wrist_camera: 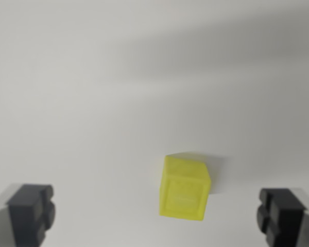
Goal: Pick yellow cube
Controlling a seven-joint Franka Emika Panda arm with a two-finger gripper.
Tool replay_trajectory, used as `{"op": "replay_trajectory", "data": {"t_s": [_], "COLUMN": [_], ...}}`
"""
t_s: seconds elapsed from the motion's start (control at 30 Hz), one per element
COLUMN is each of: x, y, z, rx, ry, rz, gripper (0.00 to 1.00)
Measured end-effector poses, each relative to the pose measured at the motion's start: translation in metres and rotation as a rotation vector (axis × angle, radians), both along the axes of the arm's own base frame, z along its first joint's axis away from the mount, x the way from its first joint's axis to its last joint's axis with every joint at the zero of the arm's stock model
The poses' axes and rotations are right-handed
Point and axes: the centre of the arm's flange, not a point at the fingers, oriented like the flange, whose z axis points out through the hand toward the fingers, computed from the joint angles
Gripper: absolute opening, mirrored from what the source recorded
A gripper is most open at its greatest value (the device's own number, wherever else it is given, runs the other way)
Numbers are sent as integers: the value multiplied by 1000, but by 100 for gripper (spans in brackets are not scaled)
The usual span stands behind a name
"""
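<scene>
A: Logging the step. The claw (pixel 157 216) is hanging over the white table (pixel 92 77) with its jaws spread wide and pinching nothing. This is reading as the approach, before any grasp.

B: Where is the yellow cube (pixel 185 188) sitting?

A: It is resting on the table between the two fingertips, nearer the wrist view's right one (pixel 280 216) than the left one (pixel 31 213), and touching neither. It is looking slightly turned relative to the line between the fingers, though the picture is soft, so I am not trusting that fully.

B: So what is the next move calling for?

A: In my judgement, shifting a little toward the wrist view's right to centre the cube, possibly twisting to square up with its faces, then lowering and pressing the jaws together on two opposite sides.

B: Counts?

A: I am counting one cube, yellow, and two dark fingertips. Nothing else is showing on the table.
</scene>
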Motion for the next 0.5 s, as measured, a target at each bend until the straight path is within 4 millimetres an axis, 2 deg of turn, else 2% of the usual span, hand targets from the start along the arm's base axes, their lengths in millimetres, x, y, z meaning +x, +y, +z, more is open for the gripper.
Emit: {"op": "replay_trajectory", "data": {"t_s": [0.5], "x": [-18], "y": [0], "z": [-25], "rx": [-2], "ry": [-1], "rz": [-23], "gripper": [100]}}
